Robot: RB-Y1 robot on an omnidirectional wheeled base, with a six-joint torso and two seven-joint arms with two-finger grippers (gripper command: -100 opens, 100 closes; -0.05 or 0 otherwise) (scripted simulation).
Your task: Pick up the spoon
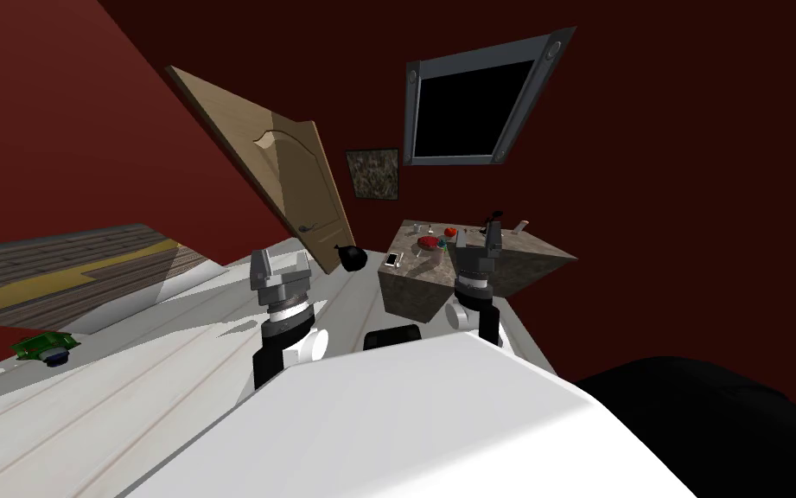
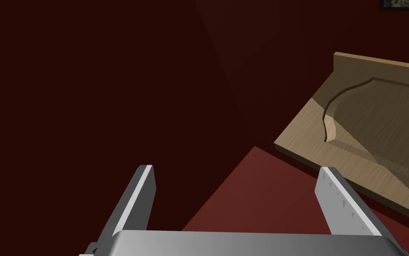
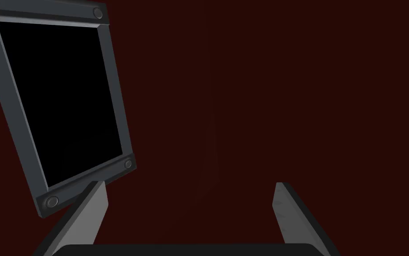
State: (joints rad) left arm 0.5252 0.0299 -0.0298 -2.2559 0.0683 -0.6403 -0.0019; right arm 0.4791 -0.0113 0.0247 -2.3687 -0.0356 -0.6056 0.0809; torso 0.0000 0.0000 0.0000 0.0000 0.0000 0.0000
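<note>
- Nearest me, the left fingers (image 1: 281, 270) stand wide apart and empty, aimed at the open wooden door (image 1: 292, 181); this arm is idle.
- The right fingers (image 1: 477, 240) are also spread, holding nothing, tipped up at the dark red wall.
- The desk (image 1: 508, 264) lies just beneath and beyond them.
- The spoon is likely in the small clutter just past the right fingers; I can't single it out.
- Risk: the right wrist camera looks over the desk, so lowering would be blind. I could nudge the red pieces (image 1: 429, 242) or the white phone (image 1: 392, 258), or pinch the wrong item.
- The desk is a mottled stone-look block on a pale plank floor (image 1: 128, 389).

A mottled stone surface (image 1: 426, 259) carries a red thing (image 1: 428, 241) among other small items. The right end effector (image 1: 479, 240) hangs in front of it.
</note>
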